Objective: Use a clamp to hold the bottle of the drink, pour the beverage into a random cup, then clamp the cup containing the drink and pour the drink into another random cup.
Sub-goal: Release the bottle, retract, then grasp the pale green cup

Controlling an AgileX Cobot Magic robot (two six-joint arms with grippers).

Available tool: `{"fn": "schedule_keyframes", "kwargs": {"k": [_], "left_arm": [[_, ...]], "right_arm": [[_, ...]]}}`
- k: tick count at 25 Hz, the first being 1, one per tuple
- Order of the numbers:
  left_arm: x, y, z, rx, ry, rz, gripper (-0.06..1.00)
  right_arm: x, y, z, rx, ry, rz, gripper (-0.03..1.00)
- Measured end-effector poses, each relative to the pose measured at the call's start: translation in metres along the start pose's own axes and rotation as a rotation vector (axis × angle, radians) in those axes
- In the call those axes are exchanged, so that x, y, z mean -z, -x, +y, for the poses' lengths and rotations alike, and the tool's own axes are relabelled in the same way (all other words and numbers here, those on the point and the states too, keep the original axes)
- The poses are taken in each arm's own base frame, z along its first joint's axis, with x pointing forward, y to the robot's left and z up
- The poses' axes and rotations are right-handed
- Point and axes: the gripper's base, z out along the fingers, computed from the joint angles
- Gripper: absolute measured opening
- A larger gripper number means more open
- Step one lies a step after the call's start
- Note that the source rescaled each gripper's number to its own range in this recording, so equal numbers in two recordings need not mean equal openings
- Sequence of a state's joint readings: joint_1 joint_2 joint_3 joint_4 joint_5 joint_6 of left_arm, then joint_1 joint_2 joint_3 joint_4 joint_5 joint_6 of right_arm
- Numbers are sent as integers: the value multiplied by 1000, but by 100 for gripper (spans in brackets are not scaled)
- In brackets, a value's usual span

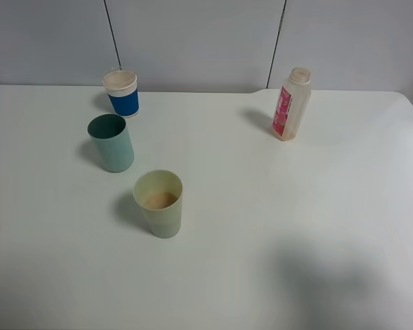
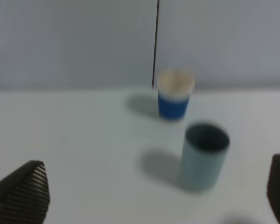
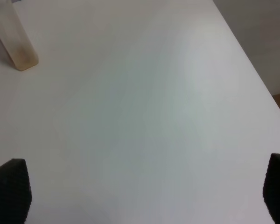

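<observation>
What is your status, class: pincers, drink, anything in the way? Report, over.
Open and empty: left pincer, right pincer. Drink sits in pale green cup; bottle upright, apart. Teal cup looks empty. Nothing seen blocking.

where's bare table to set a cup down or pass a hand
Widest bare patch: the right half of the table, from the bottle to the near edge. The strip between bottle and pale green cup is free too. Crowded at left: blue cup, teal cup and pale green cup stand close together.
</observation>
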State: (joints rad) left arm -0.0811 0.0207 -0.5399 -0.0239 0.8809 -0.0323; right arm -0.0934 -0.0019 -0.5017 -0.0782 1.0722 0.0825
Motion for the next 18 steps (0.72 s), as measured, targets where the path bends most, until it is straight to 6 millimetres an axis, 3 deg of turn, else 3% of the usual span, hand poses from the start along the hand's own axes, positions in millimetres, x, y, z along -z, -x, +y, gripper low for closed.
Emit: {"fn": "schedule_keyframes", "kwargs": {"k": [1,4,14,18], "left_arm": [[-4,13,-1,3,-5,-98,95],[-13,25,-1,5,-7,-155,95],[-61,45,-1,8,0,-90,95],[-91,50,0,9,5,-49,95]], "right_arm": [[0,0,0,0,0,0,99],[0,0,0,0,0,0,99],[0,0,0,0,0,0,99],[0,0,0,0,0,0,99]]}}
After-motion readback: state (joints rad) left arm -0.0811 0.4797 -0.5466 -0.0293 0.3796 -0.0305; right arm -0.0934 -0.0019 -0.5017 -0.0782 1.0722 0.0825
